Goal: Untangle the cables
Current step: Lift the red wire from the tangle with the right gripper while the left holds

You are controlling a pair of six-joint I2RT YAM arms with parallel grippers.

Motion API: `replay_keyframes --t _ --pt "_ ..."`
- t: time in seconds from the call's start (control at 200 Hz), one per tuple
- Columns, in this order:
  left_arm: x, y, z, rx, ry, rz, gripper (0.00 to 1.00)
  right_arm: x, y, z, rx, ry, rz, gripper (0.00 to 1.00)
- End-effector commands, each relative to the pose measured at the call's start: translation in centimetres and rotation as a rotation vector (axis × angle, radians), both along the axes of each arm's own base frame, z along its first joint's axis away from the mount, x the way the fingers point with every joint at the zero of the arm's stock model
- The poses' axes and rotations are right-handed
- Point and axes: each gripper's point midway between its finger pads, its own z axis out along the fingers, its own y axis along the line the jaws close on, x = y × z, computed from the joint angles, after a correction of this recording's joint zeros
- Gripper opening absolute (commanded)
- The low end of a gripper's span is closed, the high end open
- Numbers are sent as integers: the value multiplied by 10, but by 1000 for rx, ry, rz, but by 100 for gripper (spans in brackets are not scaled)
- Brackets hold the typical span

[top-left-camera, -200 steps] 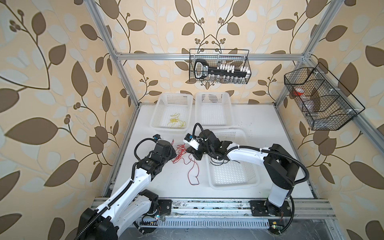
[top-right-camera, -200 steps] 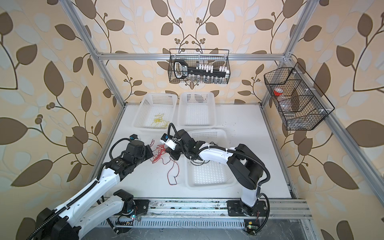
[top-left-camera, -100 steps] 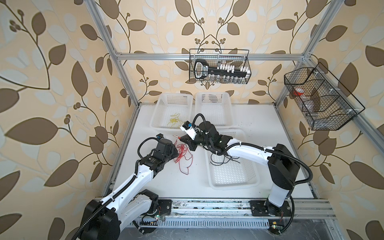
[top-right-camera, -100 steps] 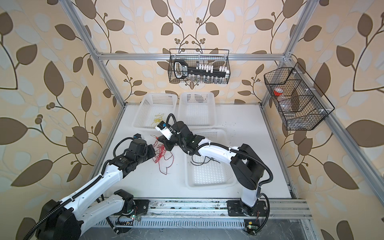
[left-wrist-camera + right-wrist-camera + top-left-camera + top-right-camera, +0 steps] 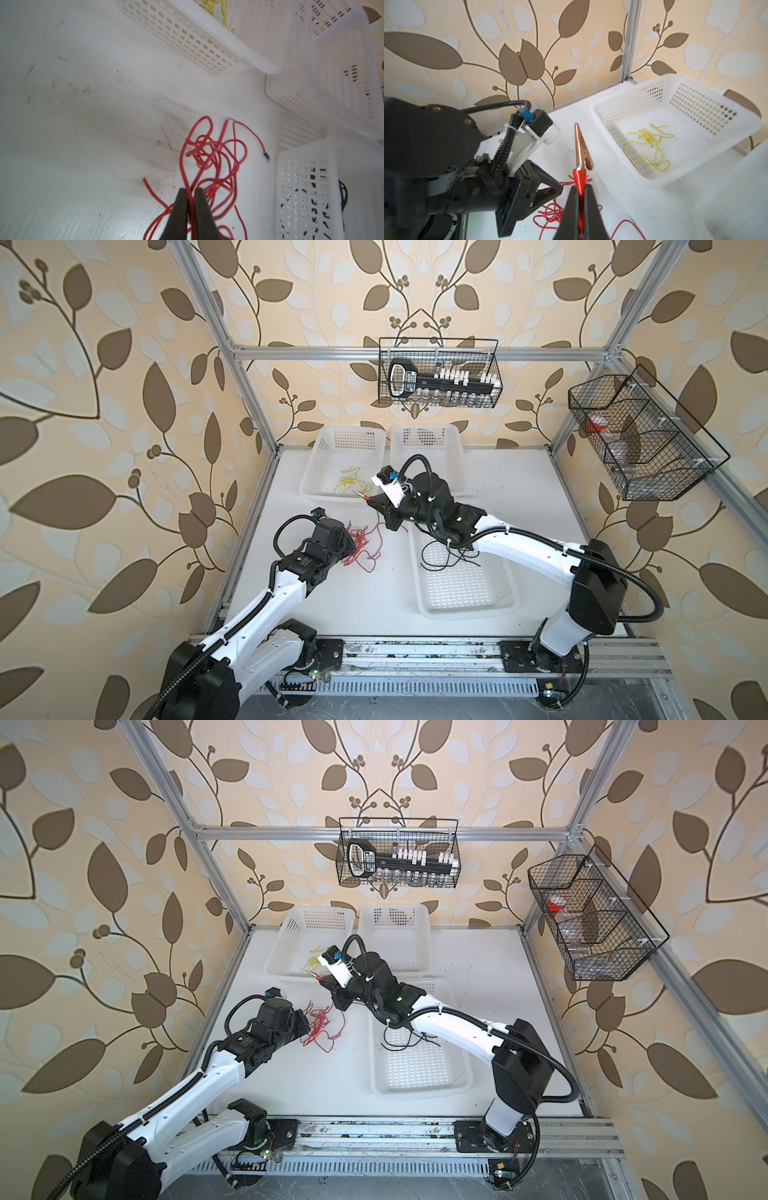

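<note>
I see the red cables (image 5: 365, 548) as a loose tangle on the table (image 5: 374, 614), a little left of its middle, about midway between front and back. My left gripper (image 5: 191, 195) is almost closed at the tangle, and one red strand runs through the narrow slit between its fingers. My right gripper (image 5: 580, 200) is closed tight on the red sleeve of an alligator clip (image 5: 580, 145). The long axis of the clip goes straight out from the fingers. Its copper tip points to the far left corner, toward the far basket (image 5: 312, 472) where the yellow cable (image 5: 348, 483) lies. The black cables (image 5: 446, 558) lie in the front basket (image 5: 465, 608), toward the front right, partly under the right arm.
</note>
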Motion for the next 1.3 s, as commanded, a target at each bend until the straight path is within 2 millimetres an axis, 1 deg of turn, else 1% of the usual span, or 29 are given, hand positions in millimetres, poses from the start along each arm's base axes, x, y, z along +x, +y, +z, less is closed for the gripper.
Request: replay_keyframes --t 0.0,0.085,0.175,0.24,0.275,0.35,0.36,0.37,0.54,0.655,0.81,0.91,1.025,1.18,1.295 --pt "3 13 12 42 -45 43 17 -1 -13 22 16 -24 -41 0" --pt "4 12 17 38 -61 34 30 -3 -20 27 14 -26 -59 0" --pt "5 9 24 28 -82 16 57 -3 -26 31 9 -25 -78 0" --pt "6 6 31 22 -100 -3 74 -2 -30 34 15 -19 -86 0" --pt "6 4 34 18 -111 -19 81 -1 -32 35 19 -15 -90 0" --pt "8 -3 45 8 -145 -63 94 0 -35 38 27 -14 -94 0" --pt "8 -4 46 5 -150 -67 97 0 -35 38 28 -13 -95 0" --pt "8 -4 47 3 -154 -70 98 0 -35 38 26 -14 -94 0" --pt "8 -15 71 -41 -247 -125 99 7 -46 40 22 -9 -119 0" --pt "9 -22 83 -61 -288 -164 99 14 -53 39 25 8 -135 0" --pt "11 -44 93 -108 -308 -272 99 21 -57 38 31 25 -140 0" --pt "12 -62 93 -141 -311 -353 99 25 -58 38 32 46 -144 0" --pt "12 -78 91 -136 -310 -413 99 27 -59 39 44 63 -141 0" --pt "14 -86 77 -90 -282 -435 97 26 -57 44 58 65 -122 0" --pt "12 -92 71 -80 -267 -463 96 29 -62 51 70 63 -129 0"
